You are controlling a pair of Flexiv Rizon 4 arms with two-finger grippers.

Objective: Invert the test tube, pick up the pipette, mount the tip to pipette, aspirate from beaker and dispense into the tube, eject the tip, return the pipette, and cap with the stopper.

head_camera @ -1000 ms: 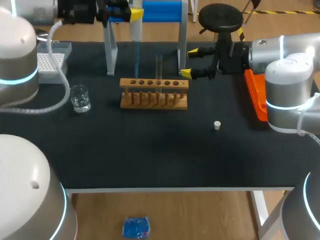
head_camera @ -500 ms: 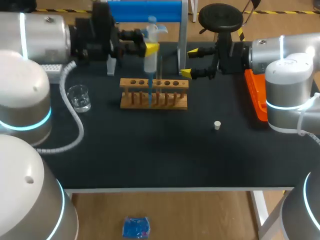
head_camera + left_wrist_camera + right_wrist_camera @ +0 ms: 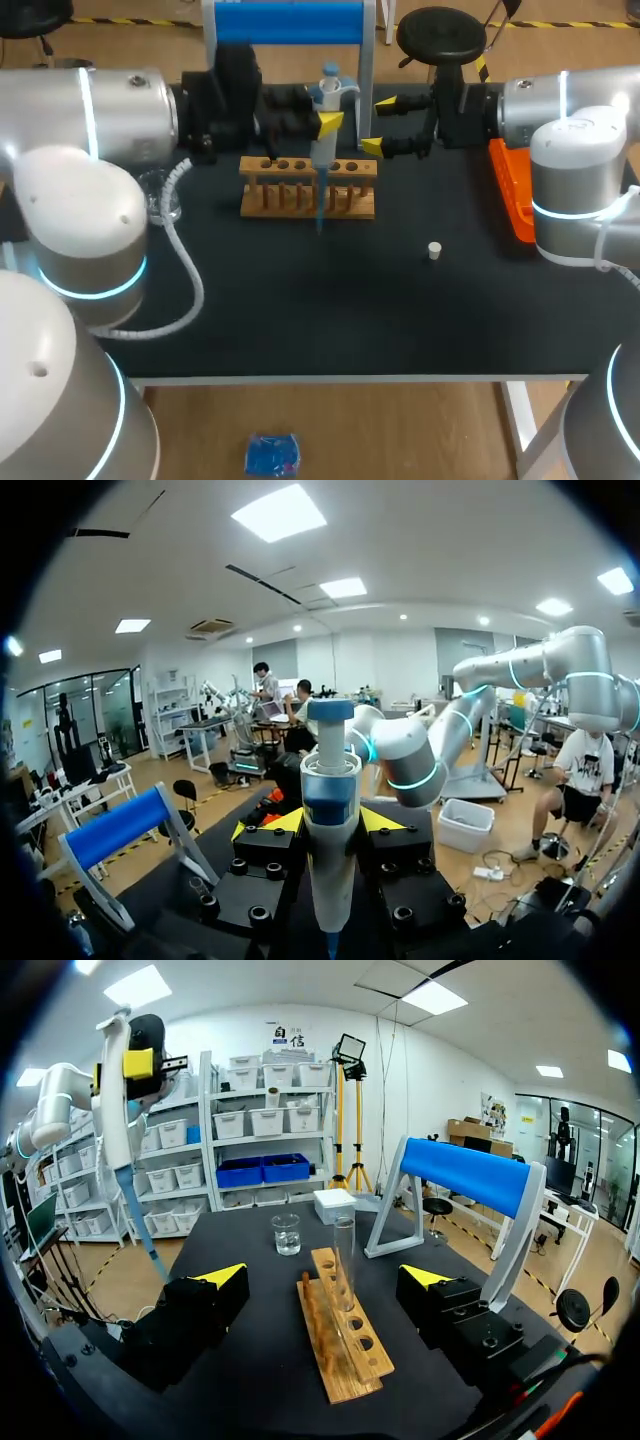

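Table: your work surface is a black tabletop (image 3: pixel 300 310).
Stopper: closest to you, the small white stopper (image 3: pixel 434 250) stands alone on the table. It sits in front of the rack, towards your right arm, and touches nothing.
Pipette: the pipette (image 3: pixel 325 140) hangs roughly upright in the air in your left arm's grasp, plunger end up. In the head view it crosses the front of the rack.
Tip: a blue tip (image 3: pixel 320 205) is mounted on the pipette's lower end. From the right wrist view its point hangs above the table beside the rack, not in any hole.
Left gripper: your left gripper (image 3: pixel 322 118) is clenched on the pipette's body, with one yellow finger on each side.
Rack: the wooden rack (image 3: pixel 308 187) sits mid-table and has one row of holes.
Test tube: the clear test tube (image 3: pixel 344 1255) stands upright in a hole near the middle of the row, mouth up and uncapped.
Beaker: the clear beaker (image 3: pixel 286 1233) stands on the table past the rack's left end, partly hidden from your head view by the left arm.
Right gripper: your right gripper (image 3: pixel 380 125) hovers just off the rack's right end. Its fingers are spread wide and hold nothing.
Tray: an orange tray (image 3: pixel 510 190) lies at the table's right edge.
Stand: farthest off, the blue-topped stand (image 3: pixel 290 22) rises behind the rack.
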